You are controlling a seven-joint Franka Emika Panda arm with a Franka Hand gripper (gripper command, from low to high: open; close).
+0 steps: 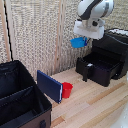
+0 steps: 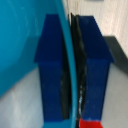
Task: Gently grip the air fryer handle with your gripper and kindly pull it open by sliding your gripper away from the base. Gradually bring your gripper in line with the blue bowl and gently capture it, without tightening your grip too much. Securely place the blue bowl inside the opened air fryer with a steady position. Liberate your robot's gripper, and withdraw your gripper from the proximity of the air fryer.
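Air fryer [image 1: 111,56] drawer [image 1: 98,68] pulled out, basket top open from above. Gripper [image 1: 81,41] with blue bowl [image 1: 78,42] hangs in free air above and toward the exterior view's left of the drawer. Bare wooden table [image 1: 95,105] in front. Red cup [image 1: 66,90], dark-blue panel [image 1: 49,85], black bin [image 1: 20,100] crowd the exterior view's left.

wooden table [image 1: 95,102], air fryer [image 1: 107,60], red cup [image 1: 66,90], bin [image 1: 20,100]
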